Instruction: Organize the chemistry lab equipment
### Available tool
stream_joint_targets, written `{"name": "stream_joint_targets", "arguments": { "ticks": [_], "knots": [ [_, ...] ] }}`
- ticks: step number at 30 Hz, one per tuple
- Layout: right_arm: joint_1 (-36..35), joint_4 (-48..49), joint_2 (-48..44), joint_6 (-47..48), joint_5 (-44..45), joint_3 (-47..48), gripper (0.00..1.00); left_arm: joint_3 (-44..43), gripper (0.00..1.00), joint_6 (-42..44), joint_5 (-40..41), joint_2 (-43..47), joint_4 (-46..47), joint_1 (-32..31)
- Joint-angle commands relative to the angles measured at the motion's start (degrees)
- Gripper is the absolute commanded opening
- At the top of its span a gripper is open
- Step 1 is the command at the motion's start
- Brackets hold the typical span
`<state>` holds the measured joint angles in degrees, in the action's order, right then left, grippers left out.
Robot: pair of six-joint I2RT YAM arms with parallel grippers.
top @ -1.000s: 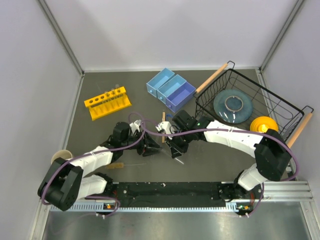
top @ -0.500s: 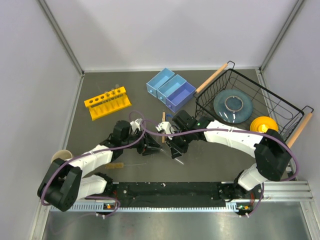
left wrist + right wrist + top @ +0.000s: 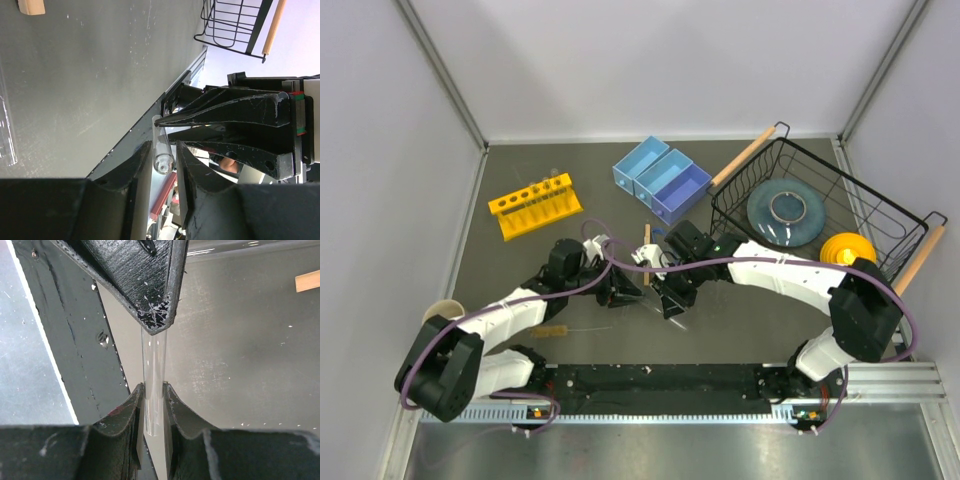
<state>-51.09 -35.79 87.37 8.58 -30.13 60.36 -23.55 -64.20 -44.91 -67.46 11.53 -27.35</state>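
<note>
We see both arms meeting mid-table (image 3: 770, 320), tips nose to nose, w/ one glass tube (image 3: 153, 362) bridging them. The right gripper (image 3: 153, 386) is clenched on it. In its wrist view the tube runs straight up btwn the two fingers (image 3: 125, 415), glass touching both pads, no gap either side. The tube's far end goes into the tips of the left gripper (image 3: 162, 146), which shows there as a black wedge above.

The left wrist view gives us the other end. The tube's open mouth sits btwn the left fingers (image 3: 135, 170), approx centred and closely flanked on both sides. We can't tell whether those pads press the glass or stand just off it, so the grip on that side is unclear. From there the tube leans toward the right gripper's tips, which pinch its other end.

In the top view the tube is just a faint light streak between the tips. The two grippers sit just beside each other near the table's middle, on the near side of the blue bins (image 3: 662, 178).

A second glass tube (image 3: 5, 125) lies flat on the table at the left edge of the left wrist view, well apart from both sets of fingers. The wooden stick (image 3: 31, 6) lies on the table in that view's top-left corner, untouched.
</note>
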Motion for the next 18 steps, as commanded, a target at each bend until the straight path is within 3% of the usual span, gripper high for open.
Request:
{"name": "stream_joint_targets", "arguments": {
  "ticks": [1,4,7,9,10,13,18],
  "knots": [
    [0.4,0.2,-1.5,1.0,-1.2,1.7,0.15,-1.6,0.23,0.6,-0.2,0.2,1.2,-0.4],
    [0.4,0.0,-1.6,1.1,-1.3,1.8,0.15,-1.6,0.09,0.9,-0.6,0.9,0.8,-0.5],
    [0.4,-0.9,-1.5,1.7,-1.5,2.2,0.20,-2.5,0.05,3.5,0.5,2.1,-4.4,-0.5],
    [0.4,-2.8,-1.2,4.4,-2.6,3.8,0.43,-5.0,0.04,7.8,2.5,3.0,-13.0,-0.3],
    [0.6,-5.3,-1.0,6.9,-3.2,5.5,0.61,-7.2,0.04,9.3,4.6,3.5,-15.7,-0.2],
    [2.6,-10.8,-1.2,12.2,-5.3,9.4,0.80,-11.8,0.03,15.5,8.0,4.4,-27.0,1.2],
    [10.0,-14.7,-6.1,17.5,-7.9,12.8,0.85,-19.4,0.03,26.2,10.9,6.2,-42.3,10.3]
  ]
}}
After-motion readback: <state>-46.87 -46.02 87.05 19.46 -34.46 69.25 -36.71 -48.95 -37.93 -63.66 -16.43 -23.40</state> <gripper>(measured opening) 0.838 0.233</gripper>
